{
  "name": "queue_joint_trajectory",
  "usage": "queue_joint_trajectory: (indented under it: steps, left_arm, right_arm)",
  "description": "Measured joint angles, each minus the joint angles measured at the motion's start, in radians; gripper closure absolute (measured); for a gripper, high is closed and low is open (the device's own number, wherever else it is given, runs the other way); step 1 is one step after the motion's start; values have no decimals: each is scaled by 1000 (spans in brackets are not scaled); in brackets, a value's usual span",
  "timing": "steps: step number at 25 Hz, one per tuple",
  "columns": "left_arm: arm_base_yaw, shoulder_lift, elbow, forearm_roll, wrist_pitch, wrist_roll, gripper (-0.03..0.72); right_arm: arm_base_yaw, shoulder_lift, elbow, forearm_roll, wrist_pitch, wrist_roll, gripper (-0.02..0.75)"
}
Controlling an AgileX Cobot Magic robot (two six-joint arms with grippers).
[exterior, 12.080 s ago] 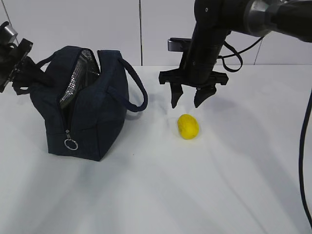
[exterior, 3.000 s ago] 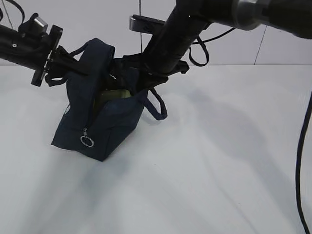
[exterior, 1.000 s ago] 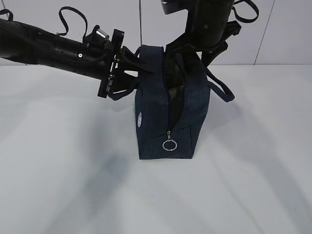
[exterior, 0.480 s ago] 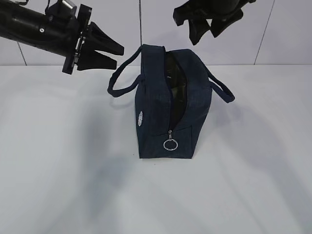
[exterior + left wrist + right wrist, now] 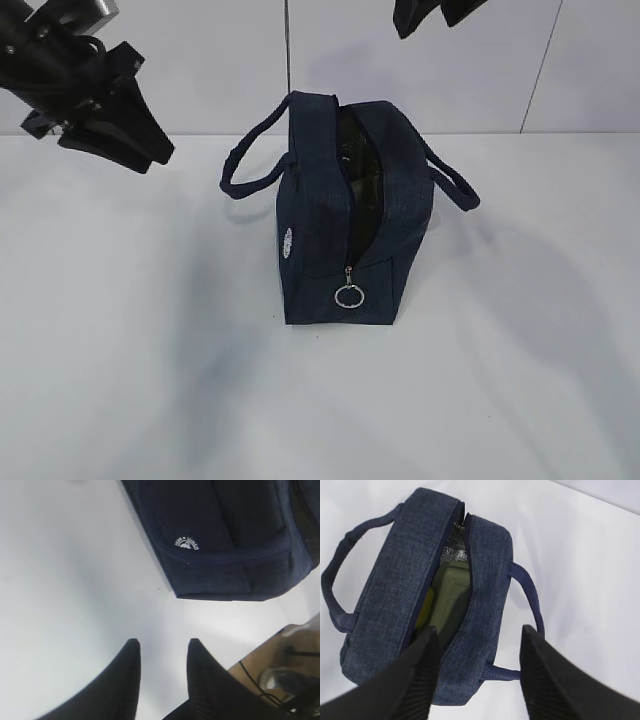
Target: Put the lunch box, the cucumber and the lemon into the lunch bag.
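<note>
The navy lunch bag (image 5: 320,215) stands upright mid-table with its top zipper open and the ring pull (image 5: 348,297) hanging on the near end. From above, in the right wrist view, the bag (image 5: 392,570) shows the lunch box's sage-green lid (image 5: 451,595) inside, with a yellow sliver of the lemon (image 5: 423,611) beside it. The cucumber is hidden. My right gripper (image 5: 477,630) is open and empty high above the bag, at the top edge of the exterior view (image 5: 425,25). My left gripper (image 5: 155,160) is open and empty, up and to the left of the bag (image 5: 163,644).
The bag's two loop handles (image 5: 245,165) (image 5: 455,185) stick out to either side. Silver foil lining (image 5: 457,552) shows at the far end of the opening. The left wrist view shows the table's edge (image 5: 260,645), with floor and cables beyond it.
My left gripper let go of the left handle and pulled back to the upper left. My right gripper rose from the bag's opening to the top of the view. The bag stands still.
</note>
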Motion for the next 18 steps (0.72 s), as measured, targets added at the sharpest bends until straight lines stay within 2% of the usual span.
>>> queue_joint_trajectory:
  steps: [7,10,13,18]
  left_arm:
    - [-2,-101,0,171,10,-95,461]
    - [-26,-144,0,257,11,-135,461]
    - [-70,-181,0,316,16,-163,461]
    - [-143,-210,0,366,22,-198,461]
  right_arm:
    - [0,-80,4,8,3,0,330]
    - [2,-125,34,10,3,0,330]
    - [10,-186,118,4,1,0,330]
    - [13,-330,362,-5,-163,0,330]
